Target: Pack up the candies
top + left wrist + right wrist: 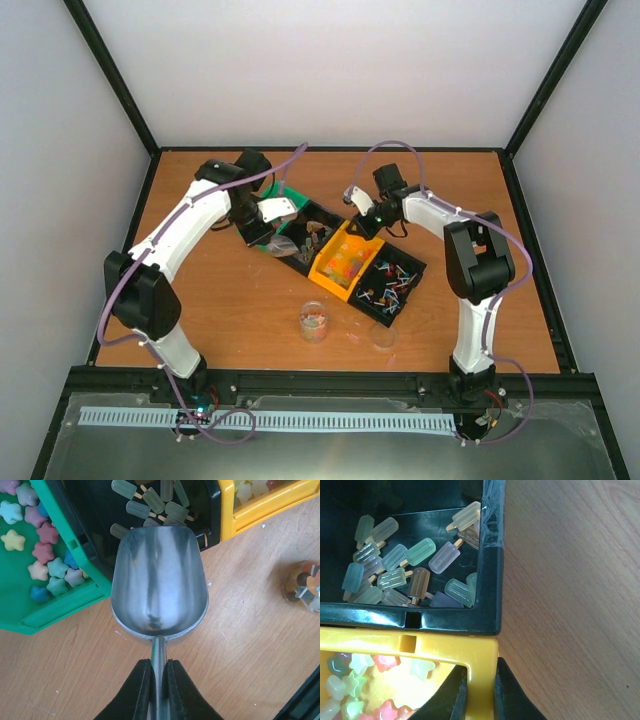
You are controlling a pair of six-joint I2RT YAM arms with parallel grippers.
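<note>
Left gripper [159, 687] pinches the handle of the empty scoop [159, 580], bowl pointing to 4 o'clock at the popsicle candies [155, 502], presumably to dig. Right gripper [479, 692] clamps the yellow bin [445, 647] wall, apparently steadying it; the jar [314, 322] waits at 6 o'clock.

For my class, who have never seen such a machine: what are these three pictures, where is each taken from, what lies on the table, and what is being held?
Two white robot arms are bolted at the near edge of a wooden table. The wide picture looks down from above and behind them; the other two come from cameras on each wrist. On the table lies a row of bins: a green bin of star candies, a black bin of popsicle-shaped candies, a yellow bin of pale stars, and another black one. Nearer stand a small clear jar and a round lid. The left tool is shut on the handle of an empty metal scoop. The right tool pinches the yellow bin's wall.
</note>
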